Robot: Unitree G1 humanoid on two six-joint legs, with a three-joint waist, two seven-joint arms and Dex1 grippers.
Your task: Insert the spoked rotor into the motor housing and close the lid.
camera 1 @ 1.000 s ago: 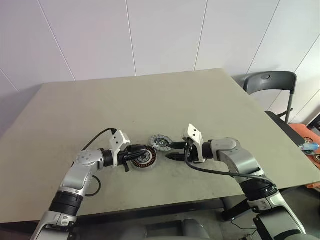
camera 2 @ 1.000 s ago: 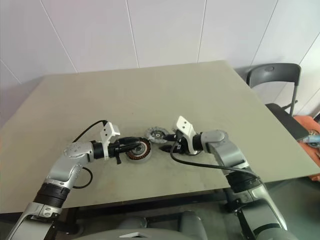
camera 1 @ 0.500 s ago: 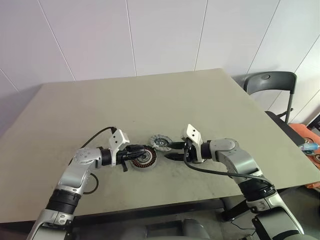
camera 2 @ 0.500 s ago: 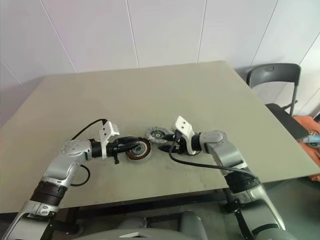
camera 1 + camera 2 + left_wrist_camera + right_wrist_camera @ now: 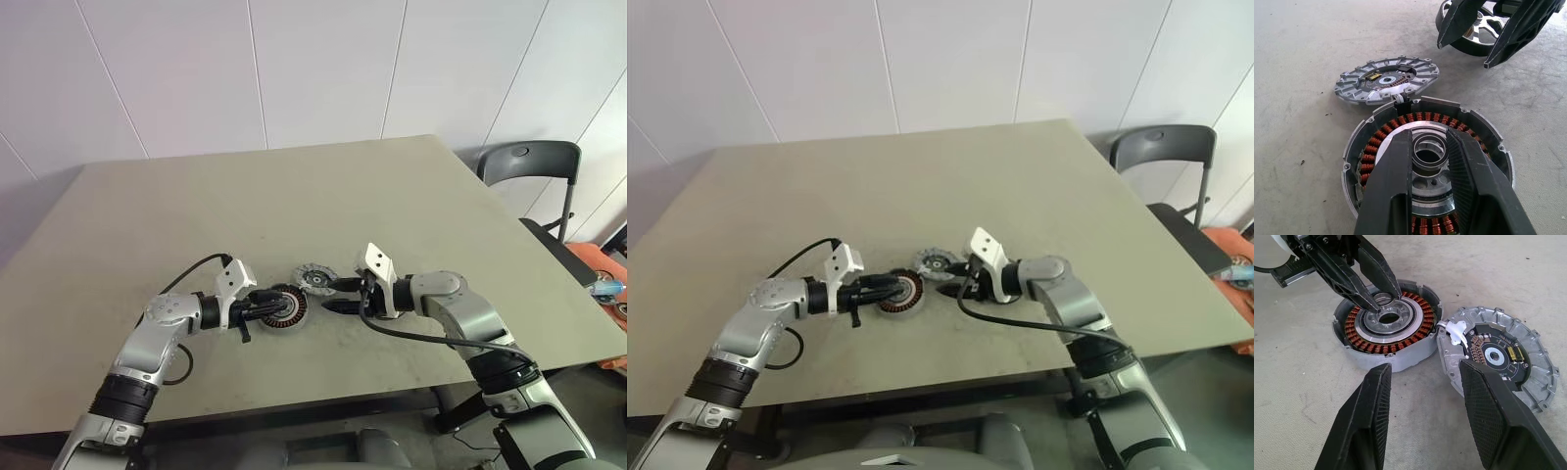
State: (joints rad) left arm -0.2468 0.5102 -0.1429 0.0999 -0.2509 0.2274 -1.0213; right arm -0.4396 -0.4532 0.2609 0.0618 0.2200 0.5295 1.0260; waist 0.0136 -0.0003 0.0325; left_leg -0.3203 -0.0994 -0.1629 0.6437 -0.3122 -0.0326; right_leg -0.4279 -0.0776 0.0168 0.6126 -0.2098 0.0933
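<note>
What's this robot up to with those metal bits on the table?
It is assembling a small motor. The left gripper is closed on a small metal ring just over the centre hub of the copper-wound motor housing, which sits on the table. The right gripper hangs open, holding nothing, beside the grey spoked disc, which lies against the housing.

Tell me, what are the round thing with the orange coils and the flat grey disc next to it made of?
The motor housing looks like grey metal with a dull cast finish. Its orange ring seems to be wound copper wire, going by the reddish shine. The flat grey disc also looks like cast metal, pale and matte with ribs round its edge. Its dark middle may be a circuit board.
</note>
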